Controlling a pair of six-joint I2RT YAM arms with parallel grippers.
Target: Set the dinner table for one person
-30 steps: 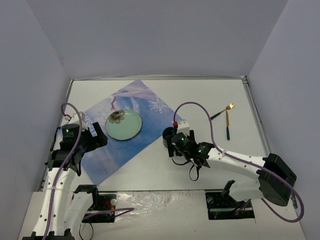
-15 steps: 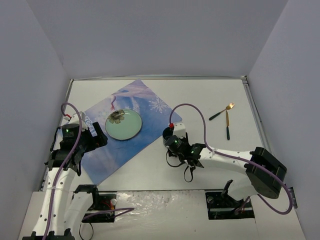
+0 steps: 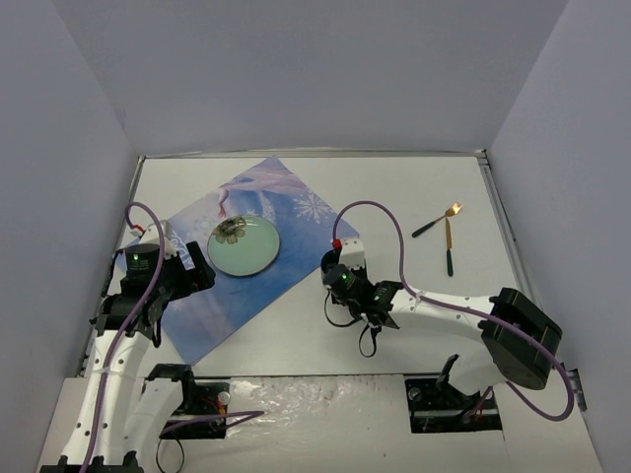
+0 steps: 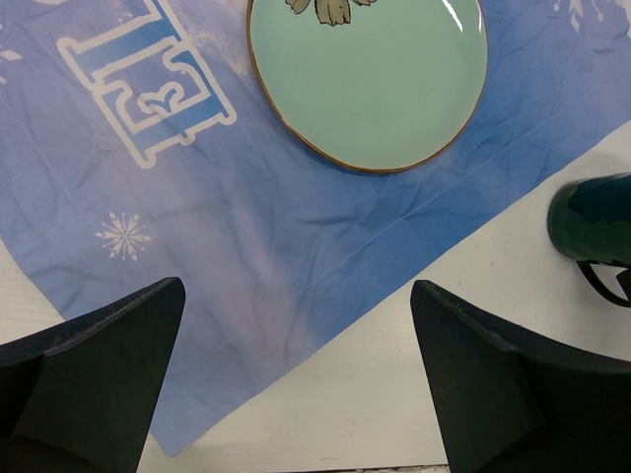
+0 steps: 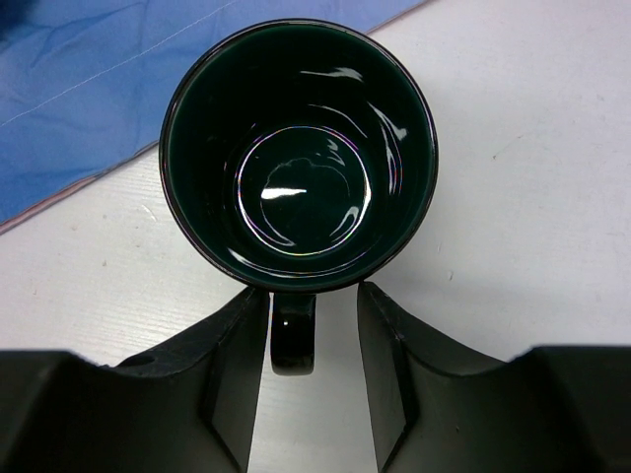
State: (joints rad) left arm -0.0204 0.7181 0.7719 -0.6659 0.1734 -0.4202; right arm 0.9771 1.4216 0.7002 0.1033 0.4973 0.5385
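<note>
**Right hand straddles the mug's handle, not yet gripping**

The white bench (image 3: 394, 187) fills the space in front of both arms, walled in by grey panels on three sides, and everything sits on it. A blue snowflake placemat (image 3: 286, 197) lies skewed across its left half. A pale green plate (image 3: 244, 245) rests on the mat, with a brownish flower pattern at its far edge.

Just off the mat's right corner, on bare bench, stands a dark green mug (image 5: 296, 158), upright and empty, its inside glossy. Its handle (image 5: 293, 340) points back toward the right arm. The right hand (image 5: 314, 294) is low at the mug with one finger on either side of that handle. The jaws are part-way in. The finger on the left of the wrist view looks to be against the handle or nearly so, while a clear strip of white bench shows between the handle and the other finger. So it brackets the handle without pinching it.

The left hand (image 4: 296, 296) hangs above the near part of the placemat, its fingers spread wide and holding nothing. The plate is just beyond it.

Well over on the right, far from the mug, two pieces of cutlery (image 3: 446, 232) with dark handles and gold ends lie close together. I cannot make out which utensils they are.
</note>
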